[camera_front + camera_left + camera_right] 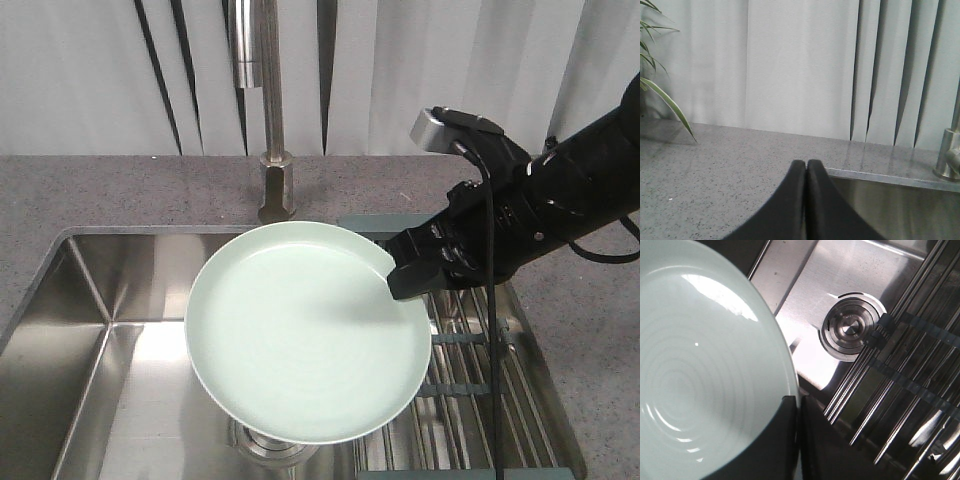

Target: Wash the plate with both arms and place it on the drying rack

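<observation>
A pale mint-green plate (305, 330) hangs tilted over the steel sink, held by its right rim. My right gripper (400, 272) is shut on that rim; in the right wrist view the plate (700, 370) fills the left side and the two black fingers (798, 405) pinch its edge. The drying rack (475, 385) of metal rods lies over the right part of the sink, below and right of the plate. My left gripper (806, 162) is shut on nothing, over the counter at the sink's left edge; the front view does not show it.
A tall steel faucet (272, 130) stands behind the sink (90, 330). The round drain (850, 330) lies in the basin beside the rack rods (900, 390). Grey speckled counter (715, 170) surrounds the sink, with plant leaves (665, 97) at far left and vertical blinds behind.
</observation>
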`<state>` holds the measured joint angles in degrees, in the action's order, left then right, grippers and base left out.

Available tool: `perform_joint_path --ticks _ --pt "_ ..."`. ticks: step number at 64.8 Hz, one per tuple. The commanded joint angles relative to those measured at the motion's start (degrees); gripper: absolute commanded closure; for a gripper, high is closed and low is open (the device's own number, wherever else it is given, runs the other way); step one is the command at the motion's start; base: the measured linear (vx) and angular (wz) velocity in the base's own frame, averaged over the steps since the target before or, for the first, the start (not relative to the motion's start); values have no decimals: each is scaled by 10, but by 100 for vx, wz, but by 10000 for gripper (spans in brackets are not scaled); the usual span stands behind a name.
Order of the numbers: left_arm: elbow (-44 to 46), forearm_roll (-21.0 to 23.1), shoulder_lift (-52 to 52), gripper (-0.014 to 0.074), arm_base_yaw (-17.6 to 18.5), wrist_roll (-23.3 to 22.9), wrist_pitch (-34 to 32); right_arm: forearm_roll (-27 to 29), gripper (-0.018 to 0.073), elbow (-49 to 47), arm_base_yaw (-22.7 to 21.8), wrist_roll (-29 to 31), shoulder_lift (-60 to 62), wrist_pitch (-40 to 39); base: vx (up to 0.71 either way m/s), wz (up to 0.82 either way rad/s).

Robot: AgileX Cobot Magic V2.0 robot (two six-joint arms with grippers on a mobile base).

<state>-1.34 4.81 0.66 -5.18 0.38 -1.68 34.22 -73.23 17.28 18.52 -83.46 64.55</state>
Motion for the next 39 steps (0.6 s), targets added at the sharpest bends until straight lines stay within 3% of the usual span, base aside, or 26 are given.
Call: perform_joint_path --ticks 1,39 --pt "13 2 8 603 4 -4 -45 24 564 -15 -1 4 22 -14 4 -5" --pt "14 2 7 603 4 -4 -44 25 564 -15 -1 4 22 -17 0 0"
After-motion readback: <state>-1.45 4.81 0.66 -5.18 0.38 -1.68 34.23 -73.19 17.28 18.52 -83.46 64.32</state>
